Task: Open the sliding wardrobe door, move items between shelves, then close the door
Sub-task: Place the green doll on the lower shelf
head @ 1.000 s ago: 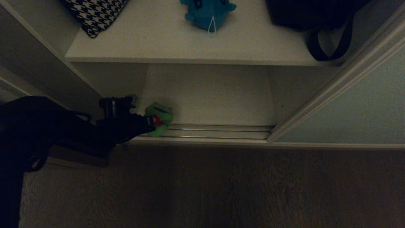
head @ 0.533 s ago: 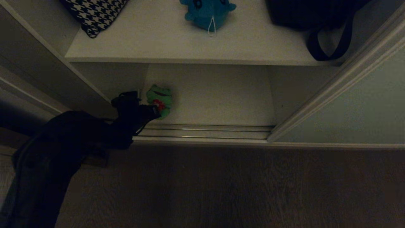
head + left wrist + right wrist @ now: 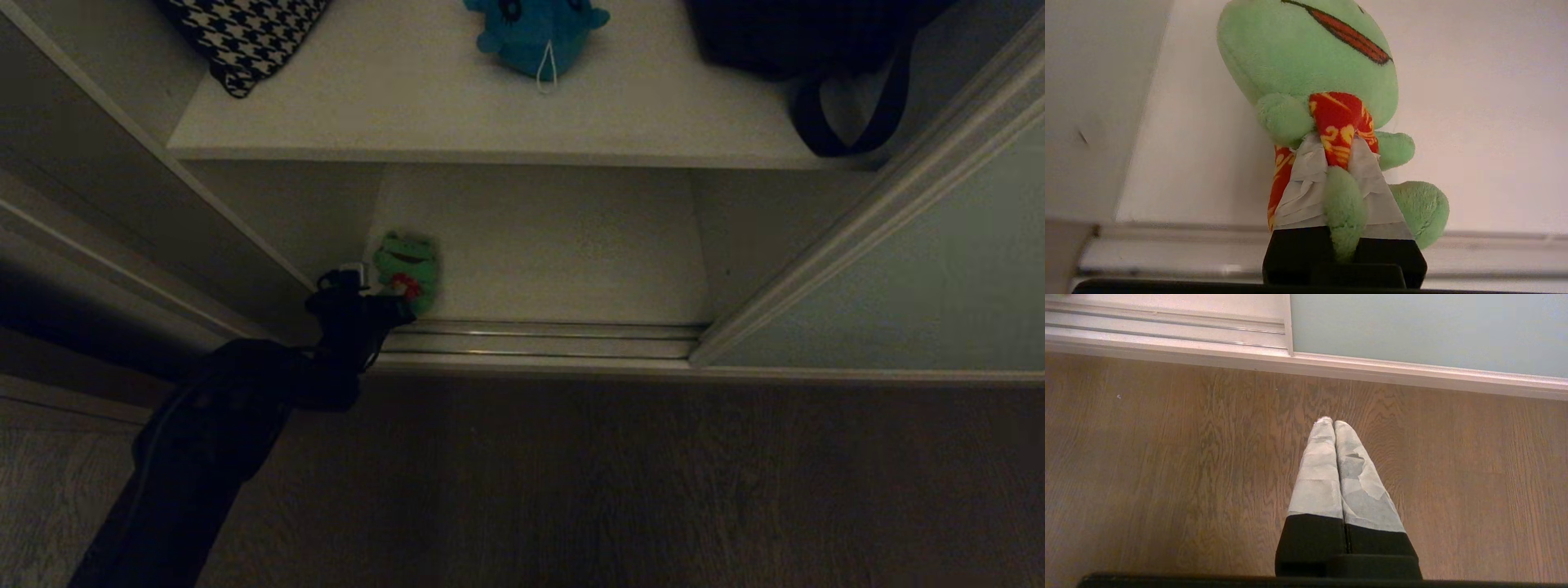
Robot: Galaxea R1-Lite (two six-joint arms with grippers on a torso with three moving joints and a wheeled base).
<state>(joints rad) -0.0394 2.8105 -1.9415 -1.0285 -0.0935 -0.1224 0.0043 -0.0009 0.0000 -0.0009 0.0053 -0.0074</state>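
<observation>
Your left gripper (image 3: 397,296) is clamped on the green frog (image 3: 1306,69), just inside the lower shelf (image 3: 555,245)'s front edge. Your right gripper (image 3: 1333,424) is closed, empty, above the floor (image 3: 1167,465) before that shelf.

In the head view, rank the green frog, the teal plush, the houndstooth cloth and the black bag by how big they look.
1. black bag, largest, partly cut off
2. houndstooth cloth, cut off too
3. teal plush, also cropped
4. green frog, smallest, though it sits lower and farther from the camera, so true size against the teal plush is unsure.
</observation>
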